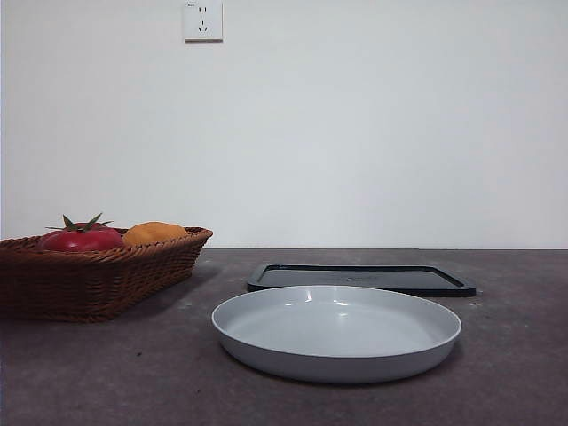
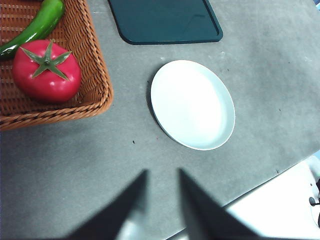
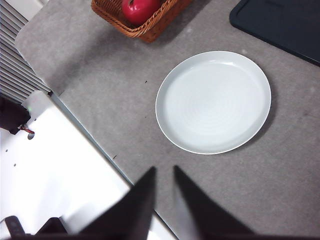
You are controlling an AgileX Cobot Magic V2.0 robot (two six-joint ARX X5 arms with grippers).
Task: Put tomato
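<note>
A plain white wall with a socket high up backs a dark grey speckled table, and nothing on it is being handled. The landmark is the pale grey plate, sitting empty in the middle of the table. Beside the plate stands the wicker basket, and in it rests the tomato, glossy red with its green star calyx up, lying near the basket corner closest to the plate. An orange fruit sits next to the tomato in the front view, and the left wrist view shows a green pepper against it too. Behind the plate lies a flat dark tray, apart from the plate and bare. Both arms wait high above the table, out of the front view. The left gripper hangs over bare table just short of the plate, its 2 jaws a little apart and holding nothing; the right gripper hangs over the table edge on the plate's other side, its jaws likewise slightly parted and empty. So this looks like the very start: the reach for the tomato has not begun, and the plate seems the likely place to put it. The left arm appears better placed, since the tomato is large in its view. The next move calls for wider jaws, a descent clear of the basket rim and the pepper, and a grip across the round body below the calyx.
</note>
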